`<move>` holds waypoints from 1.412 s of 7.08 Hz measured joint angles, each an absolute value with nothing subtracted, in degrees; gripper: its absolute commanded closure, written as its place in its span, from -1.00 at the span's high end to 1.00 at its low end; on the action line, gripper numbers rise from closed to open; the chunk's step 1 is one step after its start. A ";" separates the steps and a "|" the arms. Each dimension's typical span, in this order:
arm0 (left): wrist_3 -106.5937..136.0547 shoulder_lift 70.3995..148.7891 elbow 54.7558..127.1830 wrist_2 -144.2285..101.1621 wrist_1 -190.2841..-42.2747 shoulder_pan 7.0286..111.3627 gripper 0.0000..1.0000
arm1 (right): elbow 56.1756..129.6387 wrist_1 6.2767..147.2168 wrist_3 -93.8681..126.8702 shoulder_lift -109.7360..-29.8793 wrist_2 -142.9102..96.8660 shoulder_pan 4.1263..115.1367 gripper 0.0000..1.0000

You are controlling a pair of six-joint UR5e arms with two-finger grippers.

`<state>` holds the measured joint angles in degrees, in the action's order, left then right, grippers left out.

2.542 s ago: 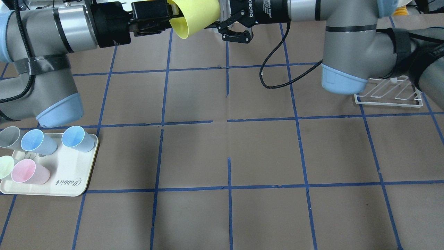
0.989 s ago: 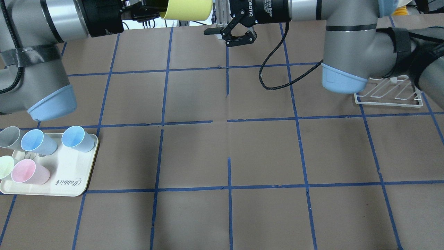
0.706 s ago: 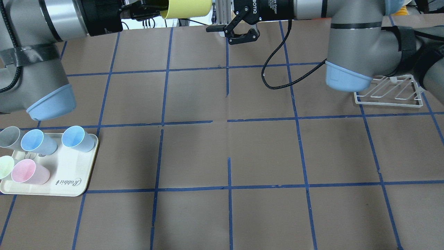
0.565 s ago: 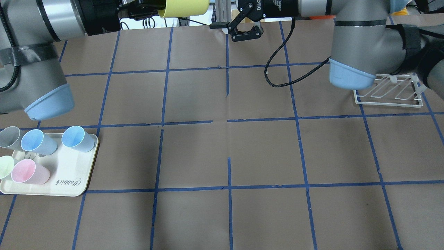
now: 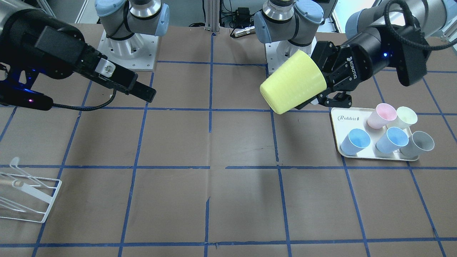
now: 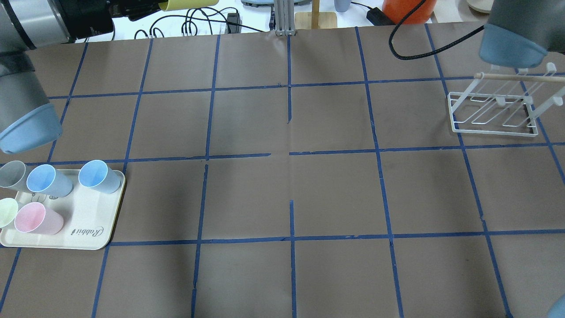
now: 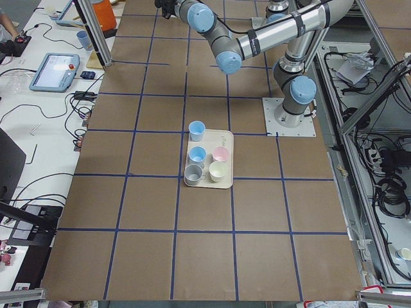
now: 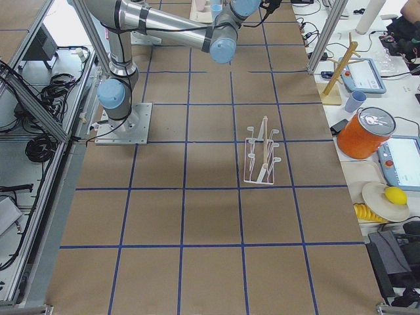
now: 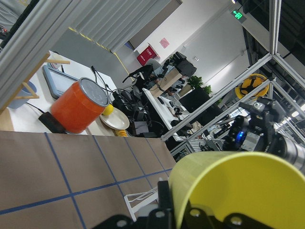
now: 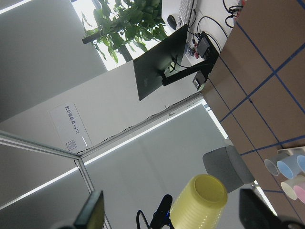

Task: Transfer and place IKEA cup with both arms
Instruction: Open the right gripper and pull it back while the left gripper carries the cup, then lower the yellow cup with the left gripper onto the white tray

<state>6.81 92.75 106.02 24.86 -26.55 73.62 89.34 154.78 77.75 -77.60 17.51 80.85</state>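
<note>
The lemon-yellow IKEA cup (image 5: 293,82) hangs on its side high above the table, base towards the table's middle. My left gripper (image 5: 319,92) is shut on its rim end. In the overhead view only the cup's edge (image 6: 187,3) shows at the top, beside the left gripper (image 6: 132,6). The cup fills the bottom of the left wrist view (image 9: 238,191). My right gripper (image 5: 144,93) is open and empty, well apart from the cup and pointing at it. The right wrist view shows its spread fingers (image 10: 93,211) and the cup (image 10: 200,200) far off between them.
A cream tray (image 5: 342,119) holds several pastel cups, among them pink (image 5: 381,115) and pale green (image 5: 405,116); the tray also shows at the overhead view's lower left (image 6: 88,221). A white wire rack (image 6: 494,110) stands on my right side.
The arms have drawn apart. My right gripper, now open, has left the overhead view to the right. My left gripper has carried the cup up and to the left.
</note>
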 measured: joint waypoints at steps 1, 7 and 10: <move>6.60 92.63 105.99 30.28 -28.91 72.98 -1.00 | 89.02 154.07 75.15 -77.65 20.44 80.65 1.00; -11.95 90.32 101.66 75.19 -66.61 71.61 -1.00 | 88.27 131.71 40.30 -77.13 49.04 85.99 1.00; -28.07 89.39 101.82 86.18 -79.14 65.54 -1.00 | 87.23 111.99 32.99 -79.69 68.03 88.34 1.00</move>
